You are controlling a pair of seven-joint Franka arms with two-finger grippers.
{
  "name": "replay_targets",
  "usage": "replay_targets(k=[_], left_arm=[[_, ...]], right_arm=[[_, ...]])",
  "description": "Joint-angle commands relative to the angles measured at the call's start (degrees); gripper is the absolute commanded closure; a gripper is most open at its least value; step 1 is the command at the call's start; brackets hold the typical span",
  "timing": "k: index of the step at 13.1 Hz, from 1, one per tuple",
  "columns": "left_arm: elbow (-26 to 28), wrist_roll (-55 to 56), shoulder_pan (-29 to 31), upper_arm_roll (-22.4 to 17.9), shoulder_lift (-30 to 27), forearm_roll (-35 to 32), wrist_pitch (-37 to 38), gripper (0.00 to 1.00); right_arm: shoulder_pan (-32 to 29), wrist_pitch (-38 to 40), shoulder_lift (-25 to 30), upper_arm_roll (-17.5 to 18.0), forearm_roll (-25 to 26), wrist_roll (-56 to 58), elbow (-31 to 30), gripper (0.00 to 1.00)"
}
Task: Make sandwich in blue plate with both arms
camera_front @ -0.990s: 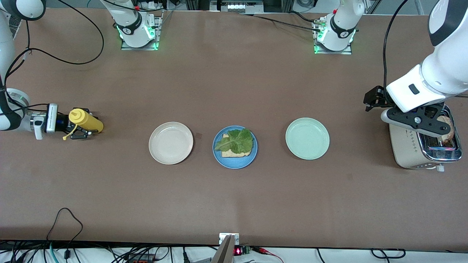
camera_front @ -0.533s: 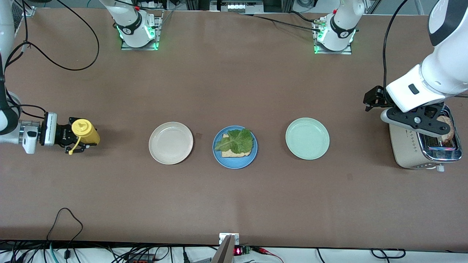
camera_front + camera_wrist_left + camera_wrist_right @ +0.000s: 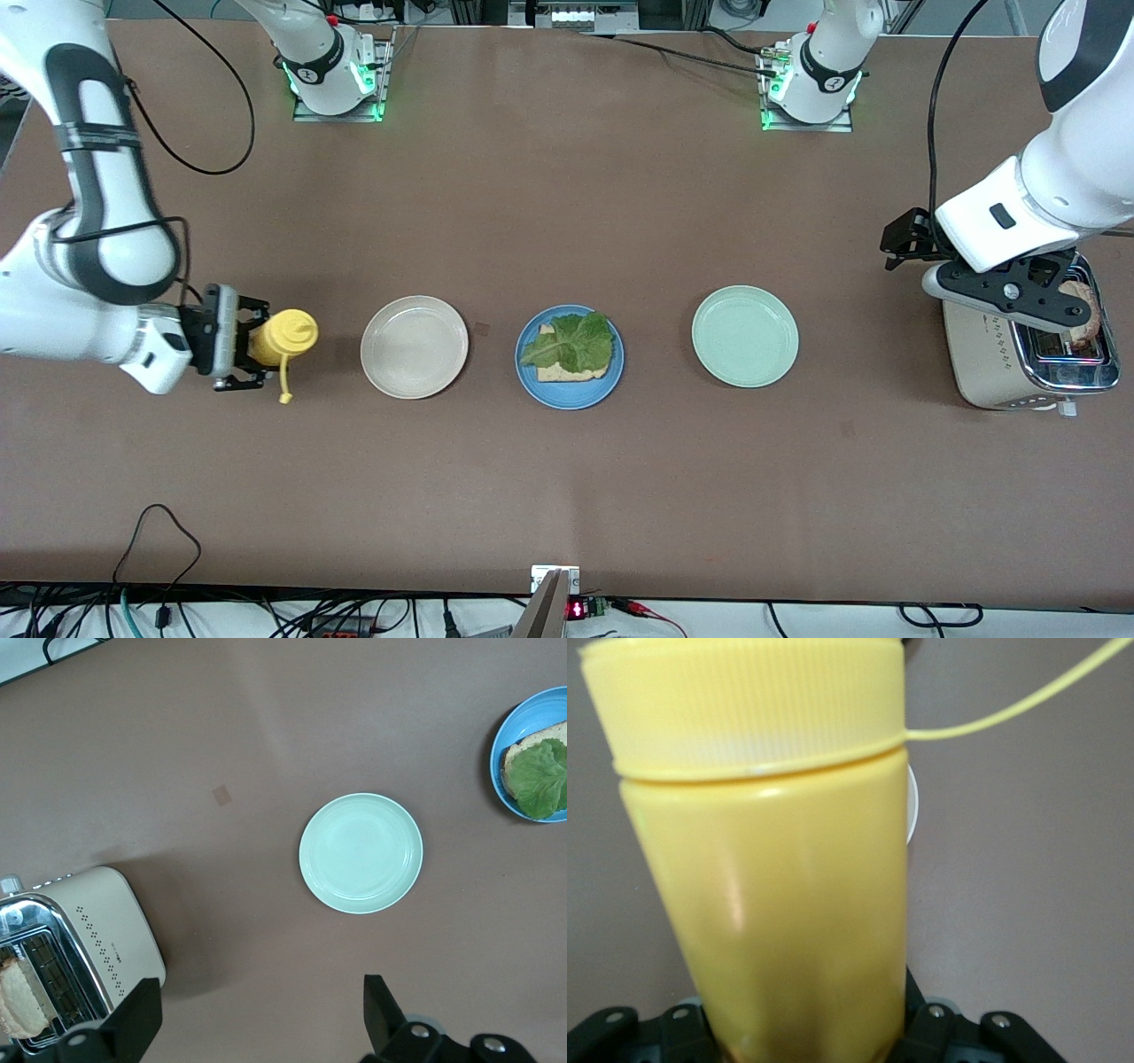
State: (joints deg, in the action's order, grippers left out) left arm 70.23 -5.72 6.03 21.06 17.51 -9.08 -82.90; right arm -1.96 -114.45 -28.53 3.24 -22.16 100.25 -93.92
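Observation:
The blue plate [image 3: 567, 400] [image 3: 498, 762] lies mid-table and carries one bread slice [image 3: 567, 373] with a green lettuce leaf [image 3: 572, 341] [image 3: 540, 780] on top. A second bread slice [image 3: 1086, 312] [image 3: 18, 1001] stands in a slot of the toaster [image 3: 992, 363] [image 3: 106, 921]. My left gripper [image 3: 1036, 306] [image 3: 257, 1019] hangs open over the toaster with nothing between its fingers. My right gripper [image 3: 248, 347] is shut on a yellow squeeze bottle [image 3: 282, 335] [image 3: 771, 886], held on its side over the table beside the cream plate, its loose cap tether dangling.
A cream plate [image 3: 414, 346] lies beside the blue plate toward the right arm's end, and a mint-green plate [image 3: 744, 336] [image 3: 361, 853] toward the left arm's end. The toaster stands at the table's edge on the left arm's end.
My right arm has carried the yellow bottle from the table's end toward the cream plate, turning it as it went. The left arm has not moved.

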Motion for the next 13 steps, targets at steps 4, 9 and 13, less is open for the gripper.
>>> replay_targets(k=[4, 9, 13], left_arm=[[-0.1, 0.4, 0.1, 0.3, -0.5, -0.2, 0.8, 0.0], [-0.1, 0.4, 0.1, 0.3, -0.5, -0.2, 0.8, 0.0], [-0.1, 0.4, 0.1, 0.3, -0.5, -0.2, 0.8, 0.0]], right_arm=[[12.2, -4.0, 2.9, -0.5, 12.6, -19.2, -1.3, 1.0], [22.2, -7.2, 0.9, -0.7, 24.1, -38.9, -1.1, 1.0], [27.7, -9.9, -2.0, -0.8, 29.3, -49.3, -0.9, 1.0]])
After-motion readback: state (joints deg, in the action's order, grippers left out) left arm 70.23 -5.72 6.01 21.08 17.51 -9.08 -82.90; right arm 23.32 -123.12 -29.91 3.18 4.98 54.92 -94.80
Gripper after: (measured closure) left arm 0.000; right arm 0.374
